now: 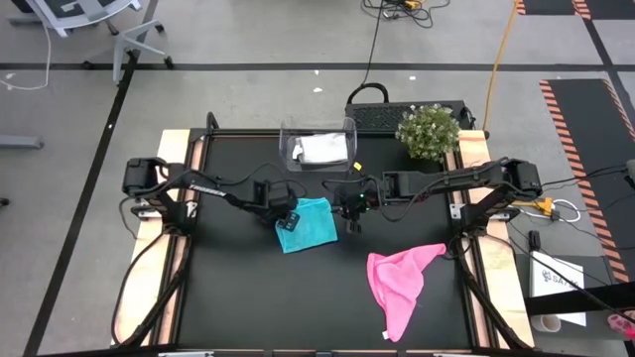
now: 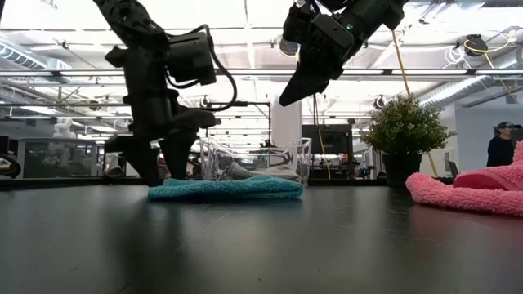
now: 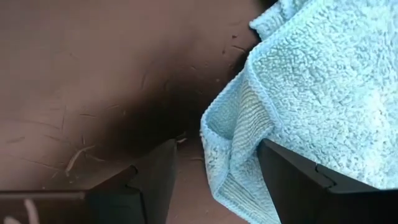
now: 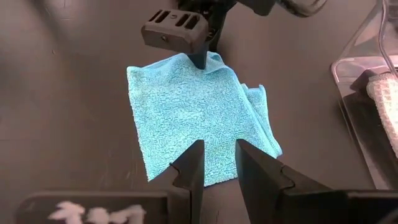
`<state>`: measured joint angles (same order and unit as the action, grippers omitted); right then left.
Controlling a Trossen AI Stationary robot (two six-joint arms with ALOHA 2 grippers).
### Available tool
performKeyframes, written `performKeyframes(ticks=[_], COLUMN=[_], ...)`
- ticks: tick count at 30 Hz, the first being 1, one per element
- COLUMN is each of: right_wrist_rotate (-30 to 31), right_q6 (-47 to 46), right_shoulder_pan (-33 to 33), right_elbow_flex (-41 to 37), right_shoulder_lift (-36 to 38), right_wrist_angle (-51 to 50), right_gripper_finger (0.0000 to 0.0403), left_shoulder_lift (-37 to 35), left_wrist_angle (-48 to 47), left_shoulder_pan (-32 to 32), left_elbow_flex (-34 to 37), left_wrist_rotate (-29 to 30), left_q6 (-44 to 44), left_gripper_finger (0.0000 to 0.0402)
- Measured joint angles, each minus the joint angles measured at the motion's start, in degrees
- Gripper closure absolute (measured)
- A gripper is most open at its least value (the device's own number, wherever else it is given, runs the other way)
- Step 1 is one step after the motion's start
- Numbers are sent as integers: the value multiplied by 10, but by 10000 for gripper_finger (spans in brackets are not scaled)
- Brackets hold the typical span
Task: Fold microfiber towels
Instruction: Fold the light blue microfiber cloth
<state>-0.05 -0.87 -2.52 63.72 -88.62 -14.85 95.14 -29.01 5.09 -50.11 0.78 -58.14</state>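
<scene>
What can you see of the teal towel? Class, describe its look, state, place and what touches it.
The teal towel is a fuzzy looped cloth with a stitched hem, folded into a rough square, layers showing at one edge. It lies flat on the black table, in front of the clear bin. The left pincer stands open astride its corner, fingers down at the table; the right pincer hangs above, apart.

Black table, folded teal towel, crumpled pink towel, clear bin, potted plant

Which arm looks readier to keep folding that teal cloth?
Probably the left: its tool is down at the table, open around a corner of the teal towel. The right tool hangs above it, empty.
</scene>
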Motion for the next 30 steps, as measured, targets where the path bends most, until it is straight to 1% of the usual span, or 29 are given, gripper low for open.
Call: performKeyframes(ticks=[3,11,13,16,19,22,25,26,28,30], right_wrist_rotate=[0,0,0,0,0,0,0,0,0,0], right_q6=[-6,-11,-14,-14,-14,-14,-15,-15,-15,-15], right_shoulder_pan=[0,0,0,0,0,0,0,0,0,0], right_elbow_flex=[0,0,0,0,0,0,0,0,0,0], right_shoulder_lift=[0,0,0,0,0,0,0,0,0,0], right_wrist_angle=[0,0,0,0,0,0,0,0,0,0], right_gripper_finger=[319,319,319,319,319,319,319,319,319,319], left_shoulder_lift=[-1,1,1,2,3,5,-3,-4,-6,-7], left_wrist_angle=[3,36,36,38,49,74,109,128,160,172], left_shoulder_pan=[-2,-3,-7,-12,-15,-19,-19,-18,-15,-13], left_elbow_flex=[6,9,9,9,9,9,9,5,-6,-21], left_wrist_rotate=[16,15,18,31,34,46,50,52,55,55], left_q6=[-11,-4,-4,-1,0,10,41,50,63,76], left_gripper_finger=[174,175,183,215,262,317,379,388,388,386])
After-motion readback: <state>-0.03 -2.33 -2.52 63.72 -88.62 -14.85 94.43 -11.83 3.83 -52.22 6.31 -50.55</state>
